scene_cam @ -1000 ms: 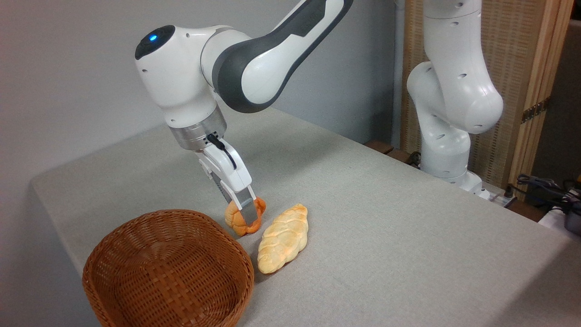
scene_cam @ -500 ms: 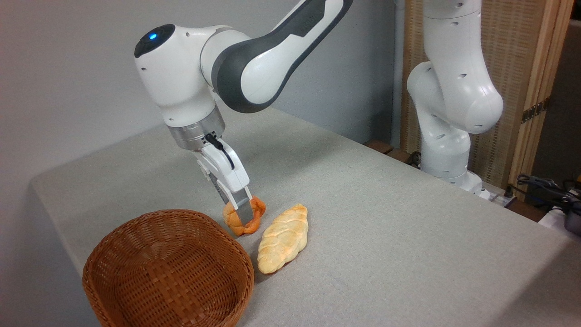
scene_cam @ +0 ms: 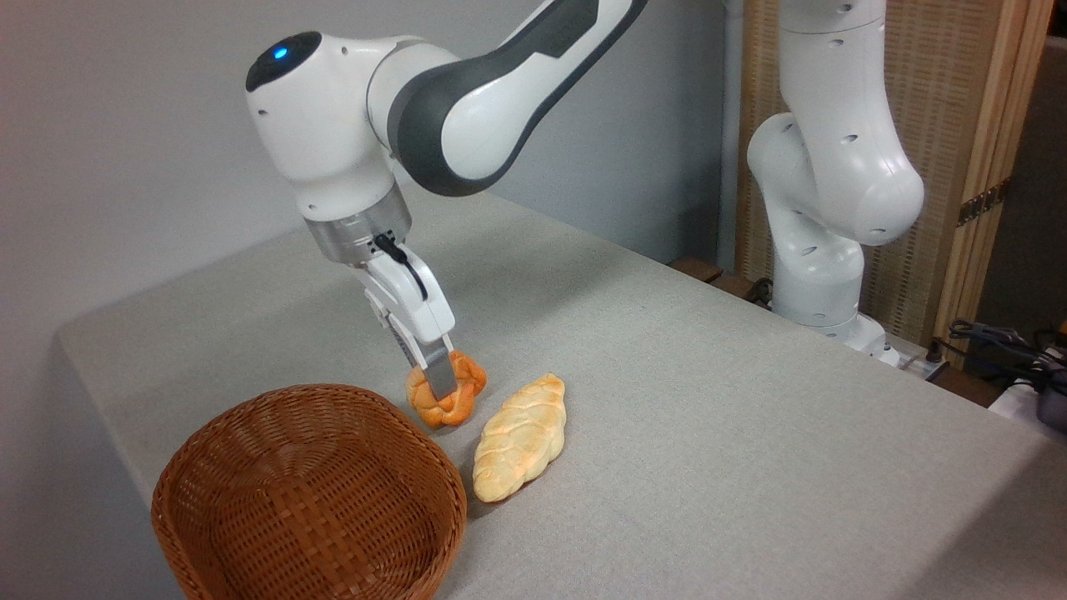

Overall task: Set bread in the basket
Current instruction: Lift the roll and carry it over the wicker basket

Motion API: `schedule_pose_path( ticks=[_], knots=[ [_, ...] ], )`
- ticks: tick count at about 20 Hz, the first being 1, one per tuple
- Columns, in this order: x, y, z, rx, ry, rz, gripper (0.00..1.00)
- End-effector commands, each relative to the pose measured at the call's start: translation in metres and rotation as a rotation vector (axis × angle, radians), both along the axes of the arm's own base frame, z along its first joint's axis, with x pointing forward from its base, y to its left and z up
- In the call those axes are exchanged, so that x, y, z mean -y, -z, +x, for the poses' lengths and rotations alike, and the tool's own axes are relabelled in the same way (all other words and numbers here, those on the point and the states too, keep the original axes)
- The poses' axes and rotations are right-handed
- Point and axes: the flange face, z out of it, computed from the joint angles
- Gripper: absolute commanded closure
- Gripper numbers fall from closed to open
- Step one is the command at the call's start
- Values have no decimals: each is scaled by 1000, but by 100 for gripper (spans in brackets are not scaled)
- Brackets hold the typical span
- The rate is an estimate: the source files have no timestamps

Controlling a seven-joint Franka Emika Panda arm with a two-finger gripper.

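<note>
Jaws are clamped on the bun (scene_cam: 446, 392), which looks lifted just off the worktop (scene_cam: 708, 417). Basket (scene_cam: 308, 492) sits below-left of them, and the loaf (scene_cam: 521, 437) lies just to their right

One round knotted bun (scene_cam: 446, 392), one braided loaf (scene_cam: 521, 437), one wicker basket (scene_cam: 308, 500), two arms; cables far right, count unclear.

A robot lab or test room

Two white arms are mounted at a table (scene_cam: 708, 433) covered in plain grey cloth, set against a bare grey wall (scene_cam: 125, 125). A woven screen in a wooden frame (scene_cam: 959, 125) is placed behind one arm's base, and loose cables (scene_cam: 1000, 342) are seen at the right edge. Toy-like bread and a basket are laid out as props.
</note>
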Motion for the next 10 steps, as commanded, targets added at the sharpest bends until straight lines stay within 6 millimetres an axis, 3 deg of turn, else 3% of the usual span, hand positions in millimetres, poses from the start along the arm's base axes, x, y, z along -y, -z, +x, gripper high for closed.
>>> schedule_pose_path(
  ticks=[1, 5, 7, 10],
  knots=[
    [1, -34, -14, 3, 33, -16, 71],
    [2, -63, -11, 72, 28, -39, 71],
    [0, -85, -2, 138, 18, -60, 68],
    [-2, -99, 14, 269, -13, -106, 66]
  ],
)
